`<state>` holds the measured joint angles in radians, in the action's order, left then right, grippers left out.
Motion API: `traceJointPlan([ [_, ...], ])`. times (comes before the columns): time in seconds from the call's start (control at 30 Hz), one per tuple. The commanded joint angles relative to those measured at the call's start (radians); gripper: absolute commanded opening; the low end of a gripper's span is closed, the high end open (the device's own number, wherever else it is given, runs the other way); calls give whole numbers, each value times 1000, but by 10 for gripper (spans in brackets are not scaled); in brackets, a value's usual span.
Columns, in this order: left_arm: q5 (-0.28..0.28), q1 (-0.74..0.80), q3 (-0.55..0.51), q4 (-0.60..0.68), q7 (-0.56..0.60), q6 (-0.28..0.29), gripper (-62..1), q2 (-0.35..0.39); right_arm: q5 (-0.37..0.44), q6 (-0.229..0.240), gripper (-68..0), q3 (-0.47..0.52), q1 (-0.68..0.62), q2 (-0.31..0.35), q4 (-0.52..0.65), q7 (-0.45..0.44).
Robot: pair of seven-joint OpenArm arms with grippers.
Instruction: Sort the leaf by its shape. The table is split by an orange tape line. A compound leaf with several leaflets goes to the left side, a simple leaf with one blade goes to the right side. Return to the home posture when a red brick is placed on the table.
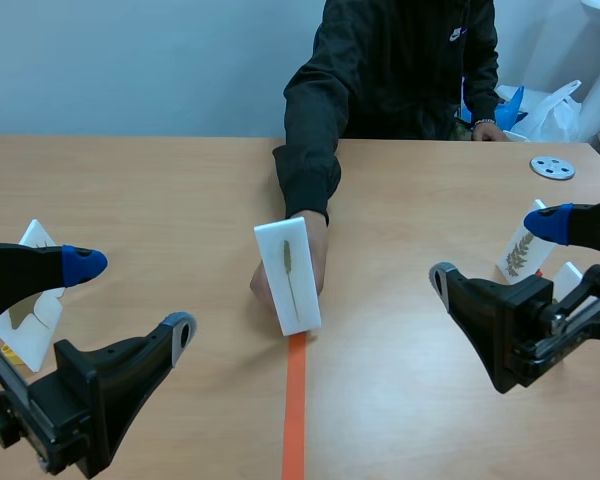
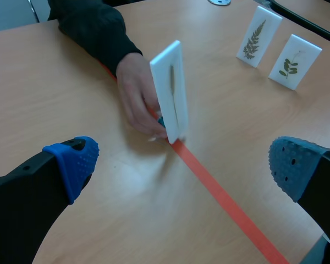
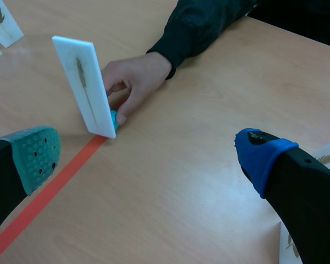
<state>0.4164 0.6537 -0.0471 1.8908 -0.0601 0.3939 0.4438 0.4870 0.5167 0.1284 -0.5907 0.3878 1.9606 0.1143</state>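
Light wooden desk [image 1: 130, 200] is filling the view, with an orange tape line [image 1: 295, 410] running up its middle. Right at the far end of that line, a white rectangular card bearing one slender brownish leaf [image 1: 289, 276] is standing on its short edge and leaning a little. A person's hand [image 2: 136, 96] is holding it from behind, with fingers curling down toward its foot, where a small teal piece [image 3: 113, 117] is peeking out. A black sleeve [image 1: 310, 150] is stretching back across the desk. Down low, the left tool [image 1: 130, 296] is hanging wide open, showing a blue pad on one finger, well short of the card and touching nothing. Over on the other side, the right tool [image 1: 493, 250] is also gaping, fingers spread far apart and holding nothing, with the card sitting ahead of it at the tape's end. On the right half of the desk, a white card with a fern-like frond [image 2: 258, 36] is standing next to a white card with a sprig of small rounded leaflets [image 2: 294, 61], both well apart from the tape. On the left half, a white card with a dark fingered leaf [image 3: 0, 19] is standing far from the line. A flat grey round disc with holes [image 1: 552, 167] is lying toward the far right corner.
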Motion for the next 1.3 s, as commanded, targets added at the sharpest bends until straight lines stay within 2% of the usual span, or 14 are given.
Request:
traceJointPlan([
  [0.0,10,2,2,13,10,-2,14,6,14,0,4,1,12,0,2,-16],
  [0.73,6,2,2,13,10,-1,14,6,14,0,4,1,12,0,2,-16],
  [0.83,6,2,2,13,10,21,14,6,14,0,4,1,12,0,2,-16],
  [1.03,6,2,2,13,10,24,14,6,14,0,4,1,12,0,2,-16],
  [1.27,-40,-27,29,-36,16,25,14,6,14,0,4,1,12,0,2,-15],
])
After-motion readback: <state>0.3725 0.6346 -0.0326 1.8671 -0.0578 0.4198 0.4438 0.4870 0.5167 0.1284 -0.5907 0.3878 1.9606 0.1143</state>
